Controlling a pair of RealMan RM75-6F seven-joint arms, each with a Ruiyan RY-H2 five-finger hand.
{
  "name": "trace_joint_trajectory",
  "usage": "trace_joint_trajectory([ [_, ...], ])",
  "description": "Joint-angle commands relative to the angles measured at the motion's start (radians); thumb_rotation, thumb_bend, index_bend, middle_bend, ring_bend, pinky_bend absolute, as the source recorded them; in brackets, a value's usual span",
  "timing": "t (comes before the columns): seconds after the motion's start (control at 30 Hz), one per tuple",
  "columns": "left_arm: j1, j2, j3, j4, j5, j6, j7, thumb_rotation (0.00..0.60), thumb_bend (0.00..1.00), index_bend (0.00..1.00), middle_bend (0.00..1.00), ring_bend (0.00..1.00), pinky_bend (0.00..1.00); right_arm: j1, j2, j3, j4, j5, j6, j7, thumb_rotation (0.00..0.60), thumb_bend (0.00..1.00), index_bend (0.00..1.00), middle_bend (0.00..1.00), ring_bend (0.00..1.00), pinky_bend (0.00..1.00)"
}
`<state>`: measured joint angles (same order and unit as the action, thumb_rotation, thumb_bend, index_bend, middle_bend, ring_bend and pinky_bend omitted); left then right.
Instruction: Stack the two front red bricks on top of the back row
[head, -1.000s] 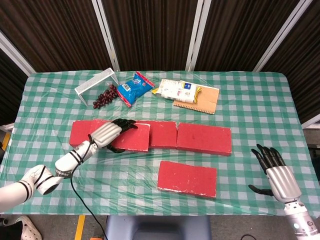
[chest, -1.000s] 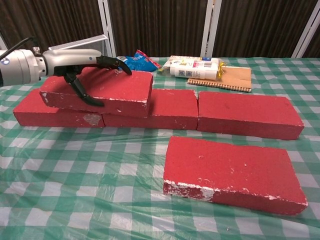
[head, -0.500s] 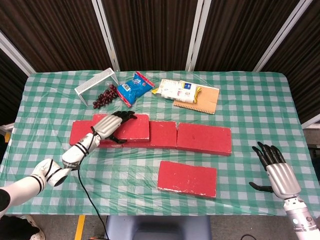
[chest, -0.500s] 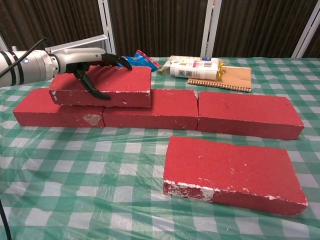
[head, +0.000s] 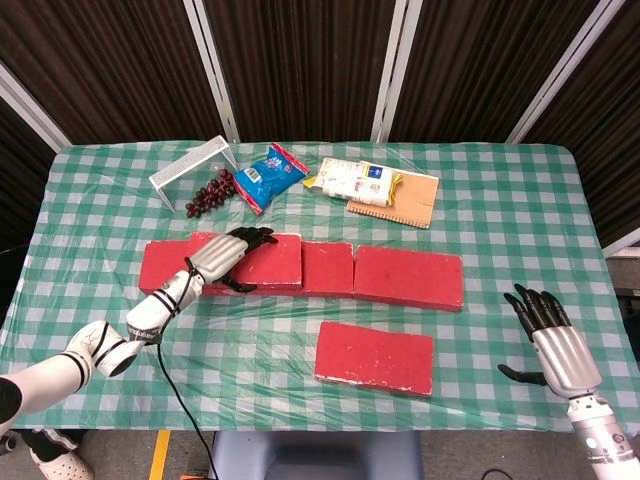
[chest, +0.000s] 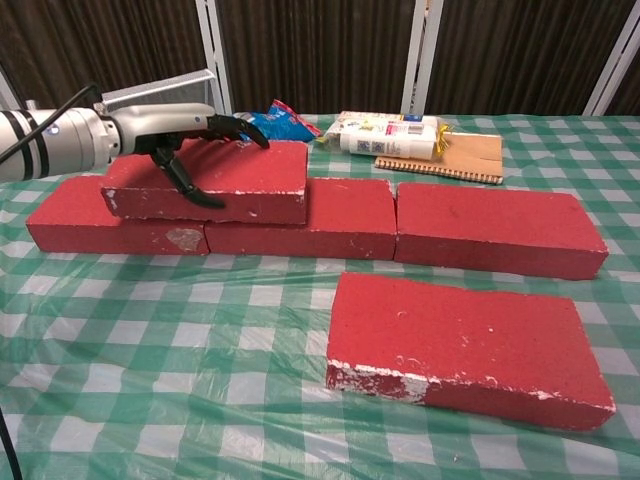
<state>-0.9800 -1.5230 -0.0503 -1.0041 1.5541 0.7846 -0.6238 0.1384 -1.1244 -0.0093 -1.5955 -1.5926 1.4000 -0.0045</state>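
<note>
Compared with the frames a second ago, the stacked brick (head: 255, 259) has travelled toward the upper part of the frame and settled; it was then tilted and overhanging the near edge of the back row (head: 400, 275), and it now sits flat on top of it.

Head view. We see the left hand (head: 222, 258) lying across the left end of the stacked brick, fingers over its top face and thumb against its near side, clasping it. The brick straddles the two left bricks of the row. The remaining front brick (head: 374, 357) lies alone at lower centre on the checked worktop (head: 500, 190), well apart from the row. The right hand (head: 552, 345) hovers at lower right, fingers spread and holding nothing. A metal rack (head: 192, 163), grapes (head: 209, 191), a blue snack bag (head: 270, 176), a white packet (head: 352, 180) and a cardboard sheet (head: 410, 200) sit along the upper edge.

Chest view. We see the left hand (chest: 165, 130) at upper left with the thumb hooked down the brick's front face (chest: 210, 180); the brick looks level.

We judge the first placement nearly complete. The risk lies in the release: a thumb catching the front face as the hand withdraws could drag the brick forward off the row. The loose plastic cover may also snag the second brick when it is lifted.
</note>
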Motion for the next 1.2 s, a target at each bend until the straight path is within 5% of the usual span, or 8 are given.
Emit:
trace_joint_trajectory([
  [0.03, 0.001, -0.006, 0.001, 0.008, -0.004, 0.000, 0.000, 0.600, 0.29, 0.23, 0.46, 0.44, 0.57, 0.000, 0.000, 0.000, 0.000, 0.000, 0.001, 0.001, 0.600, 0.11, 0.00, 0.00, 0.00, 0.00],
  [0.87, -0.008, -0.021, 0.023, 0.038, 0.006, 0.011, -0.037, 0.600, 0.29, 0.18, 0.38, 0.24, 0.32, -0.002, -0.004, 0.004, -0.001, 0.010, 0.000, -0.013, 0.600, 0.11, 0.00, 0.00, 0.00, 0.00],
  [1.2, -0.014, -0.026, 0.036, 0.055, 0.015, 0.005, -0.058, 0.600, 0.29, 0.06, 0.19, 0.05, 0.25, -0.003, -0.006, 0.004, -0.001, 0.010, 0.001, -0.016, 0.600, 0.11, 0.00, 0.00, 0.00, 0.00],
])
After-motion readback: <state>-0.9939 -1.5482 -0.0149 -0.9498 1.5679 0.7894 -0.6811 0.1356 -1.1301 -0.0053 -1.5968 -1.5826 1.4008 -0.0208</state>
